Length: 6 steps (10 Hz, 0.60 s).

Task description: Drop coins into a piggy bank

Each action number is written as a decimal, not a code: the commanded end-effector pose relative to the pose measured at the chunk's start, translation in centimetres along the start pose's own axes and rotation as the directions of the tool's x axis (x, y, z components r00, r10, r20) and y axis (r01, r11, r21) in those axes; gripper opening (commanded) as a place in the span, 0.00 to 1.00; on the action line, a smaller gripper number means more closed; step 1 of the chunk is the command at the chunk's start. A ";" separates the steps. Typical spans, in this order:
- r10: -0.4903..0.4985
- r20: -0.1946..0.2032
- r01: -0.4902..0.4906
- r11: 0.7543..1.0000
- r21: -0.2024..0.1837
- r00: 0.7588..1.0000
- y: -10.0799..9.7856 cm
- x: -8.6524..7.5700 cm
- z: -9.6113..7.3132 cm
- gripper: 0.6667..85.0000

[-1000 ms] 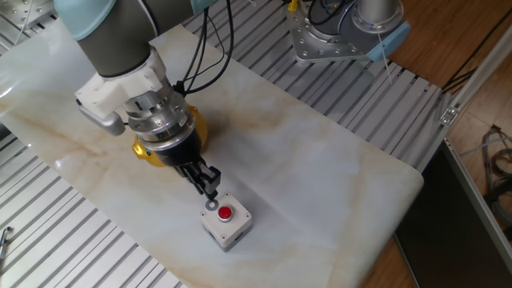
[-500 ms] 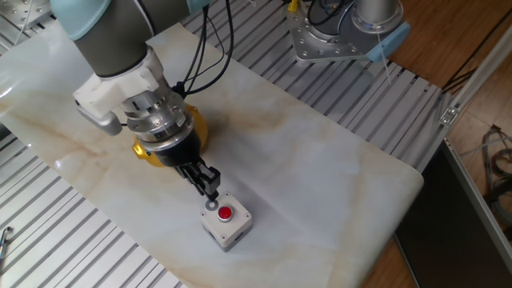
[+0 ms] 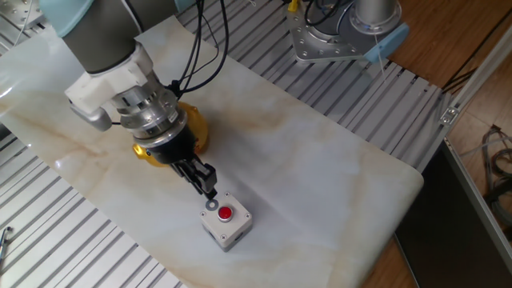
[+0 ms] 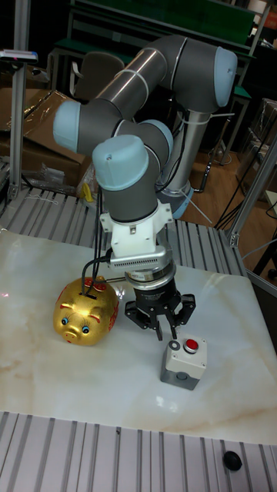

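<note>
Gold piggy bank [image 4: 86,312] sits left of my gripper [image 4: 165,336], whose fingers are nearly closed above the coin [image 3: 211,206] lying on the white button box [image 3: 227,222], beside its red button [image 3: 226,213].

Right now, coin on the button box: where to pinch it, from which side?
Pinch the coin by its thin rim, from straight above. It lies flat on the white box at a corner beside the red button, so its faces can't be gripped. The gripper hangs just above it.
</note>
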State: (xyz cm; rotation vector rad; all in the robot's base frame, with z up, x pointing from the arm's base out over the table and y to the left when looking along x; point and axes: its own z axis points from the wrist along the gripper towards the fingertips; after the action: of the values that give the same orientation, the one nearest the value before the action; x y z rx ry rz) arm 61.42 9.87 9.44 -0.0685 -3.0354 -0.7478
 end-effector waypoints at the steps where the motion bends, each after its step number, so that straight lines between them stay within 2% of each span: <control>1: -0.007 0.000 0.007 0.999 -0.050 1.000 0.3 -0.1 -0.5 0.36; 6: -0.020 -0.003 0.019 0.996 -0.085 1.000 0.4 -0.3 -0.2 0.36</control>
State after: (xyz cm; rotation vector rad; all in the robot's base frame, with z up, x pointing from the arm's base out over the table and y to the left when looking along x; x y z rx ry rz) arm 61.48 9.91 9.51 -0.0421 -3.0131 -0.8266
